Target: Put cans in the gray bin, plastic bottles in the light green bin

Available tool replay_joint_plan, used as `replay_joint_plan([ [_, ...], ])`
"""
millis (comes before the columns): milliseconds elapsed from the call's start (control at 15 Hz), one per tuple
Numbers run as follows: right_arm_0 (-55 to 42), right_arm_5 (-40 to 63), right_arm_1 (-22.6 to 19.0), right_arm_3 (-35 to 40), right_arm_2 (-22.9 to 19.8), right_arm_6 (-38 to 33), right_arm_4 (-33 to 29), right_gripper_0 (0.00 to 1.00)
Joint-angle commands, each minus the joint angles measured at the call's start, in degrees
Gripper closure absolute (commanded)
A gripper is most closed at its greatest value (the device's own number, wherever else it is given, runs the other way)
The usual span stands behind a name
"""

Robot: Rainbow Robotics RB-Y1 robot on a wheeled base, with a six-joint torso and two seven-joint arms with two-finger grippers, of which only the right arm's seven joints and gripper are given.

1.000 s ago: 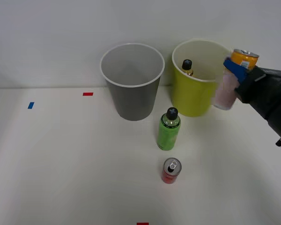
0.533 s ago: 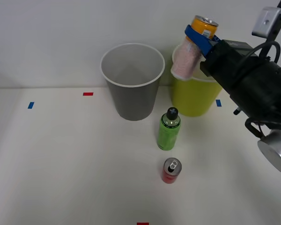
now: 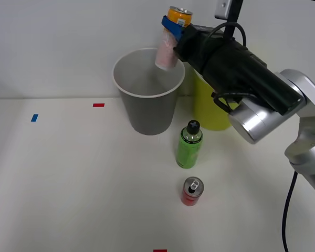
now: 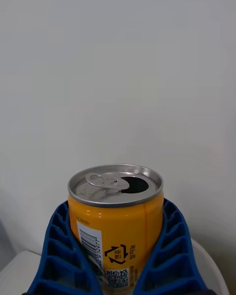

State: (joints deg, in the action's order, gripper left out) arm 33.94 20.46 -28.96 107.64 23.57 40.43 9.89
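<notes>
While over gray bin [image 3: 147, 92], claw [image 3: 170, 26] grips orange can [image 4: 115, 216]

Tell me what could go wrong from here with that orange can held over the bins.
1. The end effector holds the orange can above the gray bin, near its back right rim; released there, it may clip the rim and bounce out.
2. The arm hangs low over the light green bin; pulling back carelessly could knock it.
3. The green bottle and red can stand close together, so the next grasp is tight.
</notes>
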Motion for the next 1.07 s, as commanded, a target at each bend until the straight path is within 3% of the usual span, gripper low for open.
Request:
replay_joint_plan([
  [67, 7.4, -0.3, 3.6, -9.0, 3.8, -0.1, -0.2, 1.0],
  [400, 13.4, -6.3, 6.0, -21.8, 7.8, 0.2, -0.7, 1.0],
  [867, 13.8, -8.1, 5.3, -23.2, 8.4, -0.1, -2.4, 0.99],
  [933, 13.8, -8.4, 5.3, -23.2, 8.4, -0.2, -2.2, 0.48],
  [1067, 13.8, -9.0, 5.3, -23.2, 8.4, -0.9, -1.7, 0.06],
])
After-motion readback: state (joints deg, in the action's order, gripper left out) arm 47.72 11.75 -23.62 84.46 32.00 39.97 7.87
